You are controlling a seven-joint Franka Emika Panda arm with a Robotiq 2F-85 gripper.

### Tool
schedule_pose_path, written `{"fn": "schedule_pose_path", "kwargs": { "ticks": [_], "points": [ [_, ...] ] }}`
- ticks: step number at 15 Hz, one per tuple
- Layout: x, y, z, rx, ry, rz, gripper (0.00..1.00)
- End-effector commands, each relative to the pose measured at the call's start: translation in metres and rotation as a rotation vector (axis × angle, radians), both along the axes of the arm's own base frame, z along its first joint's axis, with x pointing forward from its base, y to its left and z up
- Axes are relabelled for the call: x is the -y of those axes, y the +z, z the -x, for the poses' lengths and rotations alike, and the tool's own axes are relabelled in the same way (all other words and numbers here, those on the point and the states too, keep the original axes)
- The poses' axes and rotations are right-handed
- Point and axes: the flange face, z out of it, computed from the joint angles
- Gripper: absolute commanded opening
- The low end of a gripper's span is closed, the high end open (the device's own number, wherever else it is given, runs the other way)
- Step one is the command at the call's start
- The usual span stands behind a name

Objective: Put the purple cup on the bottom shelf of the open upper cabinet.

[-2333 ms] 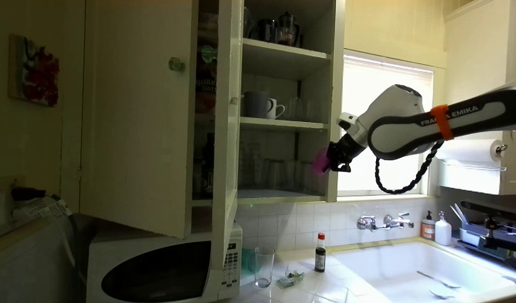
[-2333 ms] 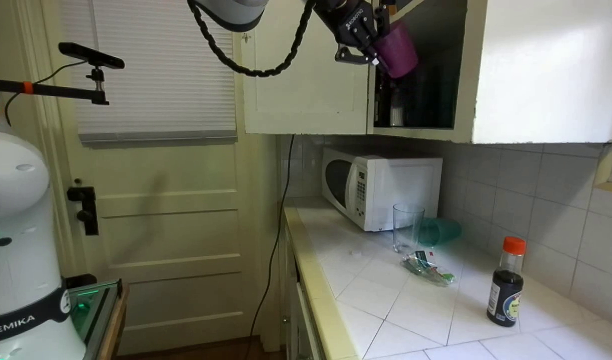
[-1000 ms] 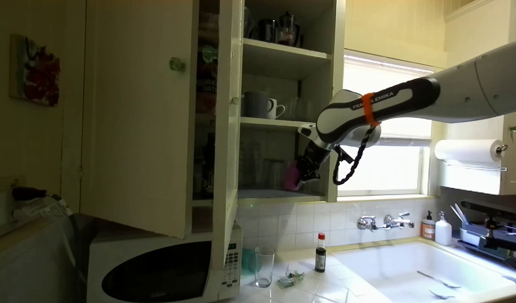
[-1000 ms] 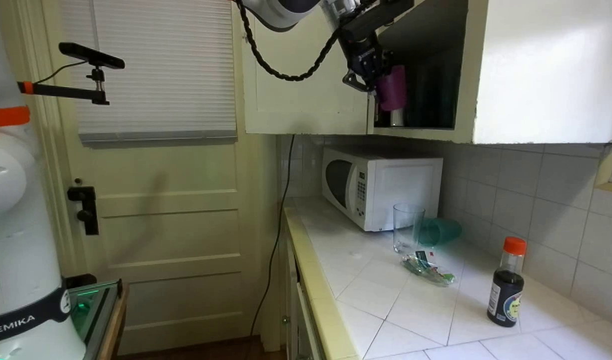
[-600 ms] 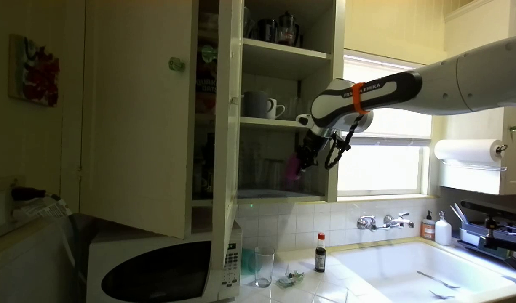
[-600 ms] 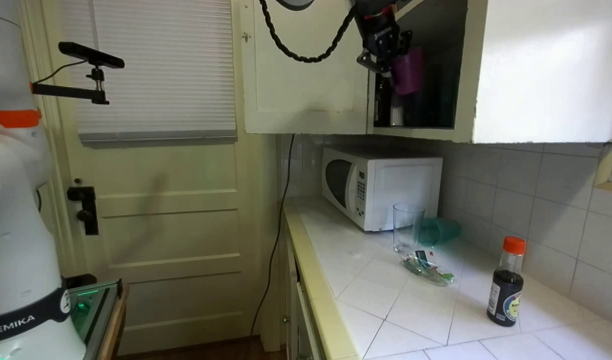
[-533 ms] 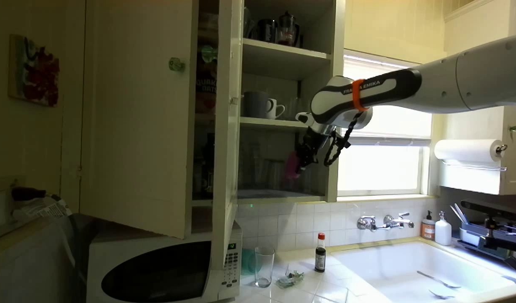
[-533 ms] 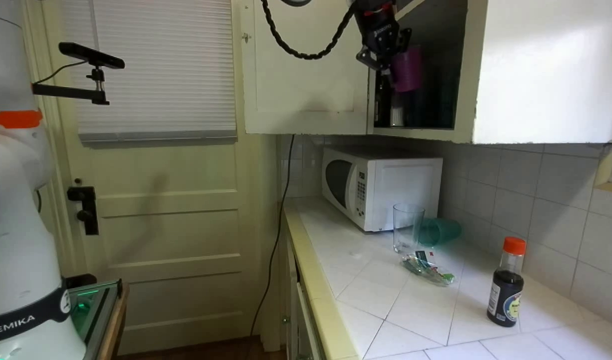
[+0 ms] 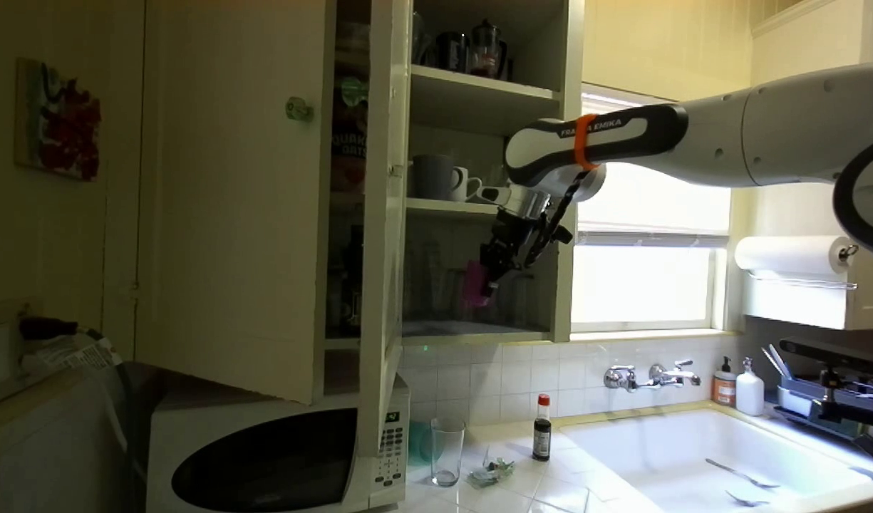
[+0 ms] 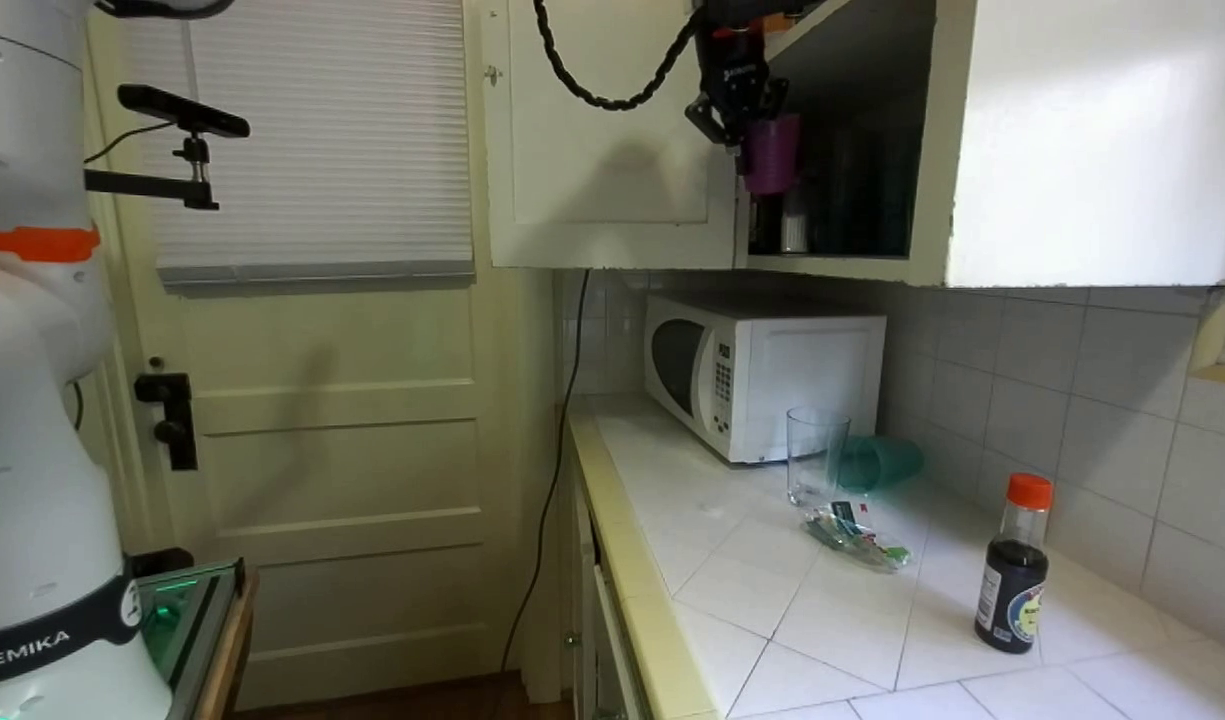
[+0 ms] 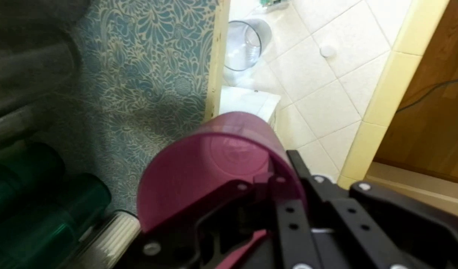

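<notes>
Pinching the wall of a purple cup (image 10: pixel 775 160) between one finger inside its mouth and one outside, the robot's gripper (image 11: pixel 283 170) holds it above the bottom shelf (image 9: pixel 472 328) of the open white upper cabinet (image 9: pixel 561 299), the base apart from the board in both exterior views. From the wrist view the cup overlaps the line of the shelf's front edge, and how deep it hangs within the cabinet cannot be told. The shelf, dressed in a blue floral lining (image 11: pixel 157 67), is shared: green tumblers (image 11: pixel 68 209) and a pale ribbed cylinder (image 11: pixel 118 233) show to one side of the cup in the wrist view, with dim clear glassware (image 11: pixel 30 63) beyond. On the next shelf up stand a gray mug (image 9: pixel 431 177) and a white mug (image 9: pixel 462 184); the robot's arm (image 9: pixel 714 142) hides one end of that shelf's edge in an exterior view. A cabinet door (image 10: pixel 612 130) stands swung out beside the opening. Below, on the tiled counter (image 10: pixel 752 570), a clear glass (image 10: pixel 817 455) stands upright near the microwave (image 10: pixel 812 370), just beside a teal tumbler (image 10: pixel 884 463) lying on its side and a plastic packet (image 10: pixel 857 540), while a dark bottle with a red cap (image 10: pixel 1012 590) stands upright, well apart from them. Two utensils (image 9: pixel 742 475) lie in the white sink (image 9: pixel 650 456), with a wall-mounted faucet (image 9: pixel 675 375) and a bright window (image 9: pixel 650 285) above.
</notes>
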Motion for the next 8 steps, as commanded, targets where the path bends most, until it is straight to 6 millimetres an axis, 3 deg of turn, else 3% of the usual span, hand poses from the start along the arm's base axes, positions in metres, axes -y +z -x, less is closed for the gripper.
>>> {"fn": "schedule_pose_path", "kwargs": {
  "ticks": [1,8],
  "points": [
    [-0.009,-0.007,-0.003,-0.104,-0.022,0.002,0.01],
    [-0.029,-0.035,-0.002,-0.310,-0.105,-0.001,0.01]
  ]
}}
